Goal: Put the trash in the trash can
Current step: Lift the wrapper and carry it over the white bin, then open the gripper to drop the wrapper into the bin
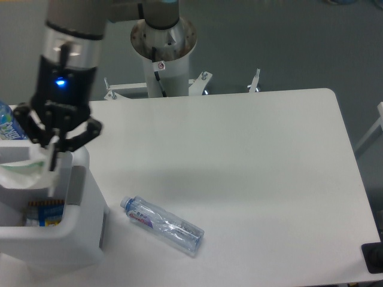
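The paper scrap [24,169] hangs pinched in my end effector [54,160], a pale crumpled wad with a faint greenish edge, and it sits over the open mouth of the trash can [81,206], just inside the near wall's line and about level with the rim. My fingers are closed on it; it droops to the left of the fingertips in the picture.

So the step in hand is the carry of the first piece. As I judge it, the carry is still going on and the release is yet to come: the scrap looks to be above the opening rather than the rim, so spreading the fingers should let it fall in. It is light and crumpled, so it may cling to a finger or drift; a small dip lower into the can before letting go would make that safer.

Inside the can I can see something with an orange-and-blue pattern [45,211] at the bottom.

The crushed bottle [163,224] lies on its side on the worktop [257,167], right of the can in the picture and apart from it, cap toward the can. That is the second half of the job, not yet begun.

At the far left edge of the picture, behind the can, another bottle [9,122] with a bright blue label shows partly; I leave it alone.
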